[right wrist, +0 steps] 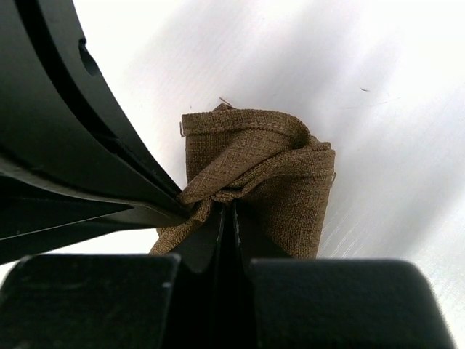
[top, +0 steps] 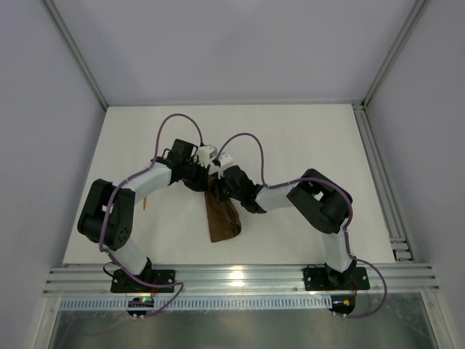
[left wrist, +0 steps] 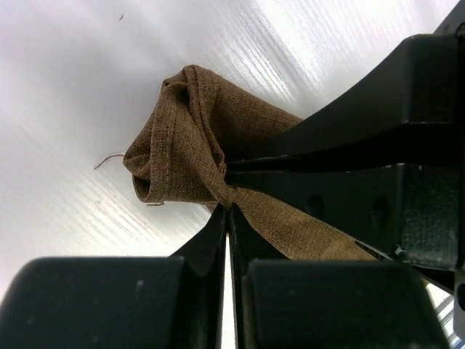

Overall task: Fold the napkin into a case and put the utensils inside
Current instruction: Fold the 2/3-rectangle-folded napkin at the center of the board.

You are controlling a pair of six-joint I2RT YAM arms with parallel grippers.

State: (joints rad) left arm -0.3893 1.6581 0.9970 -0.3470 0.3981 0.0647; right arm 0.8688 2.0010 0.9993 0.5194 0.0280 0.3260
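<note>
At mid-table, both elbow-bent arms meet, left gripper and right gripper each pinching the bunched dark brown cloth napkin.

A white table fills the booth, with pale grey walls on three sides. Ribbed aluminium rails run along its near edge, and another rail runs down the right side.
</note>
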